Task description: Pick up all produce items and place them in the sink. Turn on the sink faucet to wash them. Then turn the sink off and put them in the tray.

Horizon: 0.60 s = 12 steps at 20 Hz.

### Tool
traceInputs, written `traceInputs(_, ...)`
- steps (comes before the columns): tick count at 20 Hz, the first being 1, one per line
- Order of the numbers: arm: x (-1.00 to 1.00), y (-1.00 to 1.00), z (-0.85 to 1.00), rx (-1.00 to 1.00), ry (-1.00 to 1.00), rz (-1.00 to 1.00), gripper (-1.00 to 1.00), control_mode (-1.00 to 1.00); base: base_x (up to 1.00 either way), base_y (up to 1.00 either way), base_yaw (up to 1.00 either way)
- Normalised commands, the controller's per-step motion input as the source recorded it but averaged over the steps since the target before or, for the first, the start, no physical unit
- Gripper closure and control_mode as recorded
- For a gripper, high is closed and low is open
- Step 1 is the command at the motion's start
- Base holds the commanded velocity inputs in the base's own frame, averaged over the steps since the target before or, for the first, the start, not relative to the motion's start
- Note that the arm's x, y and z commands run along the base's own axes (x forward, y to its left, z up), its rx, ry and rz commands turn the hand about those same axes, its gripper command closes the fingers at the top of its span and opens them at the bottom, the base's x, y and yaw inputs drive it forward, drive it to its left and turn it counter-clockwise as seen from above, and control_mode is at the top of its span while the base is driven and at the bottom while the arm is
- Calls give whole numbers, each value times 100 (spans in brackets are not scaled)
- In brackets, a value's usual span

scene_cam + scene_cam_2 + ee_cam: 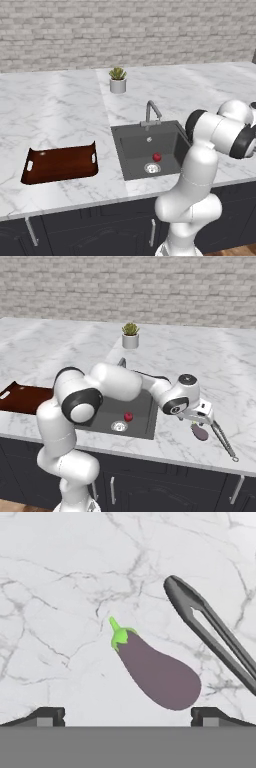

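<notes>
A purple eggplant (157, 674) with a green stem lies on the white marble tabletop (65, 587), directly below the gripper (127, 717), whose jaws stand wide apart and hold nothing. Grey metal tongs (210, 632) lie at two o'clock from the eggplant. A red apple (156, 157) sits in the dark sink (135, 147) beside the drain. The wooden tray (60, 165) rests at nine o'clock from the sink.

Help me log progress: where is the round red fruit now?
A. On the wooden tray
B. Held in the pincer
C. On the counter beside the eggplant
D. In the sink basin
D: the red fruit sits in the sink, beside the drain.
</notes>
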Motion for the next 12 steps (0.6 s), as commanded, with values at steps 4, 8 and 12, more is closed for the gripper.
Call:
traceInputs(4,0,-2,-11,-5,4,18,-100,-100,0,0,0)
traceInputs(8,3,-1,-16,-6,5,20,-100,-100,0,0,0)
traceInputs(12,18,-4,-18,-6,5,20,-100,-100,0,0,0)
